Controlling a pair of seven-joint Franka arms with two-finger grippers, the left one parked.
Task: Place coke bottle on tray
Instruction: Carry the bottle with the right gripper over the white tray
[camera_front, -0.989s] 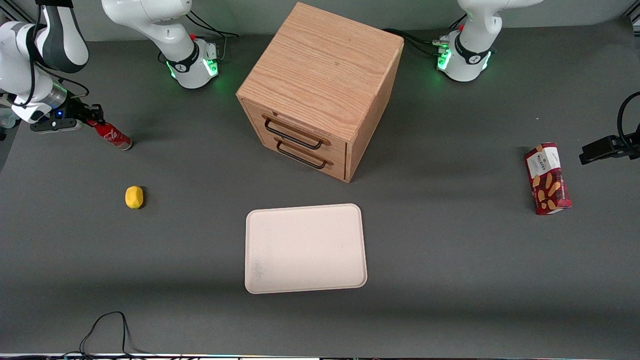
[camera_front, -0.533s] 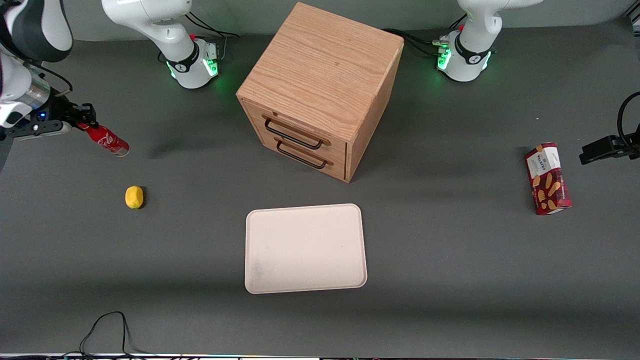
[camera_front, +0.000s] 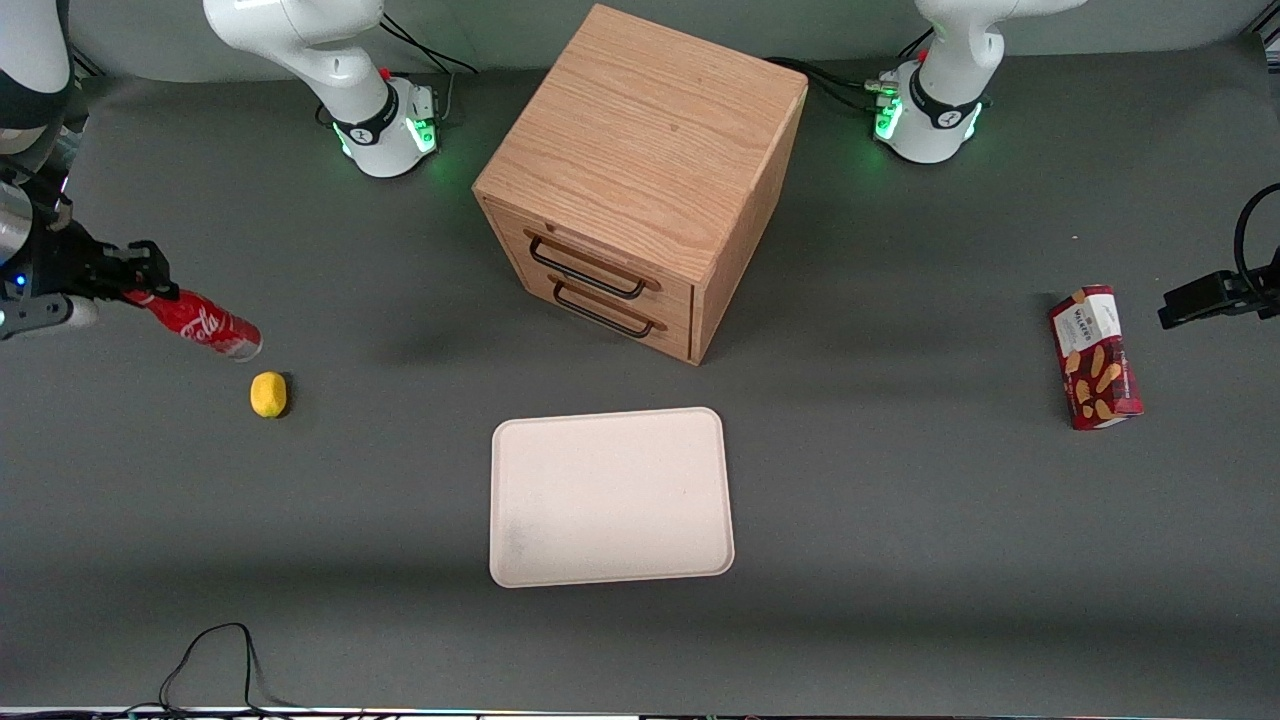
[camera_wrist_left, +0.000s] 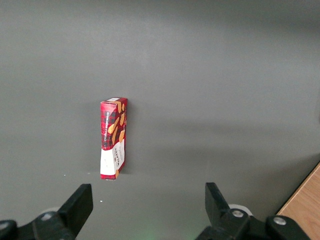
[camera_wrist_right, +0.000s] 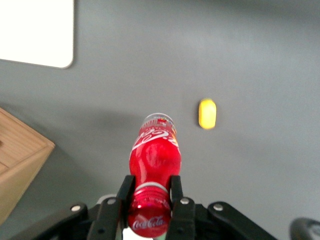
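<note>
My gripper (camera_front: 140, 283) is clamped on the bottle (camera_front: 205, 325) at its neck, base hanging free, so I judge it's lifted for carrying. Bottle is well apart from the tray (camera_front: 610, 495), toward the working arm's end, just above the lemon (camera_front: 268, 394).

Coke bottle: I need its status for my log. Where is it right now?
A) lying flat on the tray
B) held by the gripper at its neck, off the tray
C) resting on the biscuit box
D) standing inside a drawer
B: the gripper is closed around the neck of the coke bottle, which hangs over the table near the lemon, well away from the tray.
</note>
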